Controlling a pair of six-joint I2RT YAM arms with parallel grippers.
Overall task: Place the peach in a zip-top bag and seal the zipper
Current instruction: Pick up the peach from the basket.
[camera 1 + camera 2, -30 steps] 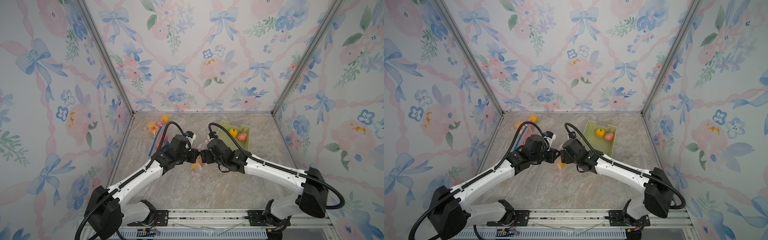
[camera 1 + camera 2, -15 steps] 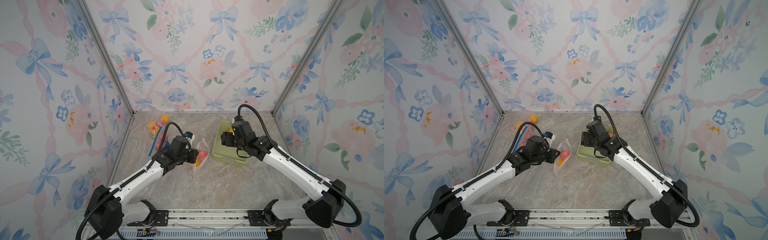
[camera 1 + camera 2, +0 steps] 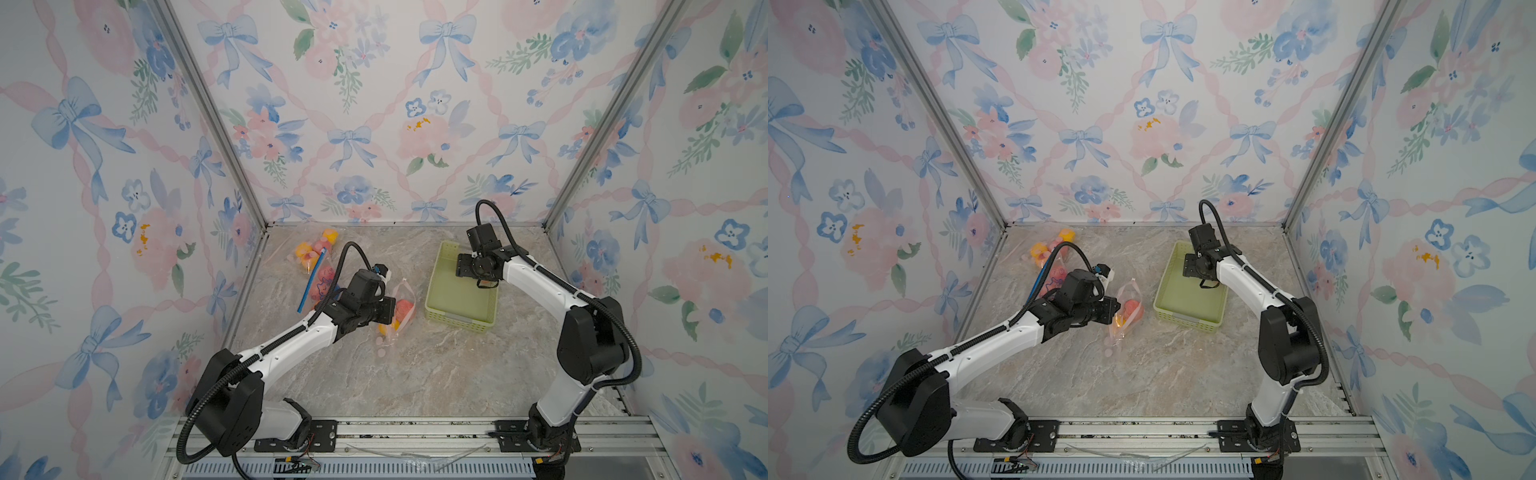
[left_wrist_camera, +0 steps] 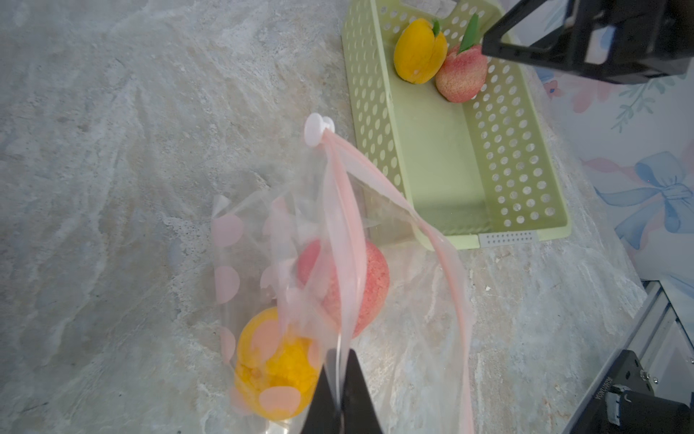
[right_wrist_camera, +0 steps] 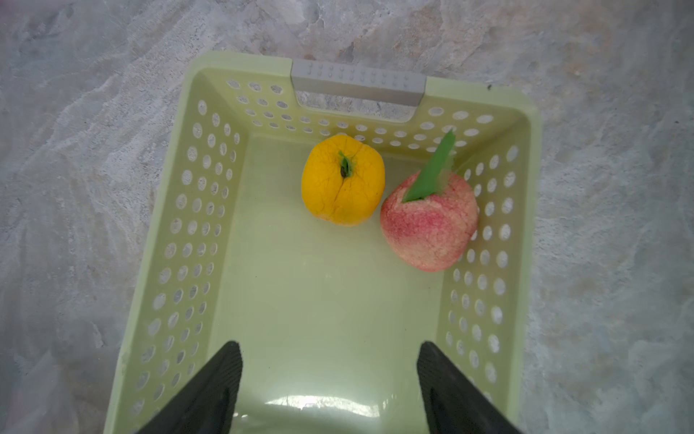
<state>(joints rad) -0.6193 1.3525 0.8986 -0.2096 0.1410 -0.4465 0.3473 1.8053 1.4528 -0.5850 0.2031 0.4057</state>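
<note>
My left gripper (image 4: 341,375) is shut on the rim of a clear zip-top bag (image 4: 300,244) with pink dots and holds it up off the marble top. The bag's mouth gapes, its pink zipper strip running to a white slider (image 4: 315,129). Inside lie a pink peach (image 4: 370,285) and a yellow fruit (image 4: 270,368). My right gripper (image 5: 328,347) hangs open over a pale green basket (image 5: 176,210), with nothing between its fingers. Ahead of it in the basket rest a pink peach (image 5: 428,225) with a green leaf and a yellow bell pepper, side by side.
In both top views the basket (image 3: 457,316) stands right of the held bag (image 3: 401,309). Filled bags with a blue zipper strip (image 3: 316,266) lie at the back left by the wall. Papered walls enclose three sides; a metal rail (image 3: 415,428) runs along the front.
My right arm has left the bag's mouth and swung back and right to hang over the basket. My left gripper has kept its hold on the bag, barely moving.
</note>
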